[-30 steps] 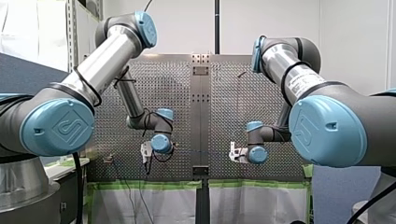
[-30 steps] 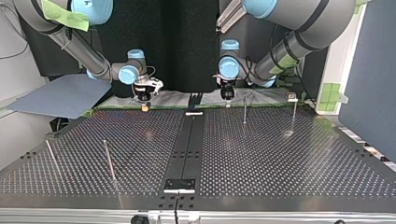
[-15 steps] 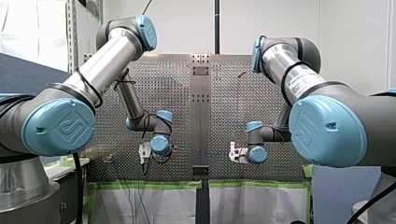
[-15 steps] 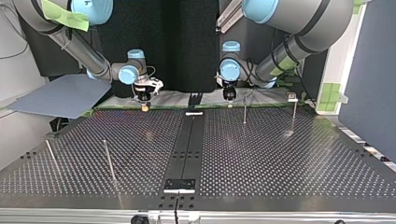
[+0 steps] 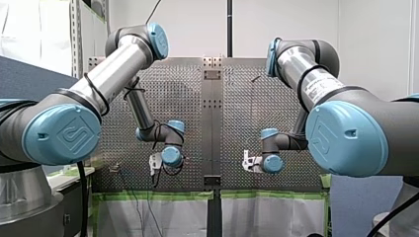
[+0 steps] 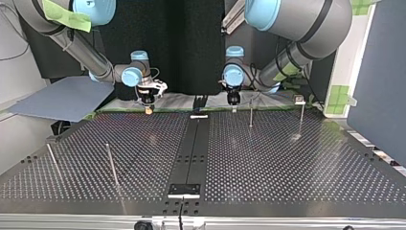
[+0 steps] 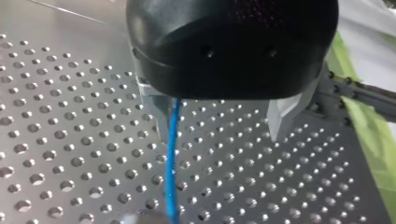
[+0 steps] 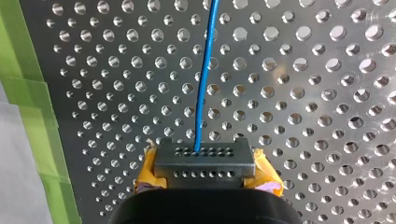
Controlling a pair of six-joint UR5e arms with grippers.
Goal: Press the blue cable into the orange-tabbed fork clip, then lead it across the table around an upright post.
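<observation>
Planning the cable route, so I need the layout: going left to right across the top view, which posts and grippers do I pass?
Leaning post → upright post beside it → my right gripper → my left gripper → short post → rightmost post.

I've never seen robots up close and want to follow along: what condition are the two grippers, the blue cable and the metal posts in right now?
Blue cable: pulled nearly straight.
Left gripper: open, blue cable running beside one finger.
Right gripper: shut on the dark block that the blue cable runs into.
Posts: upright, except the leaning leftmost one.
</observation>
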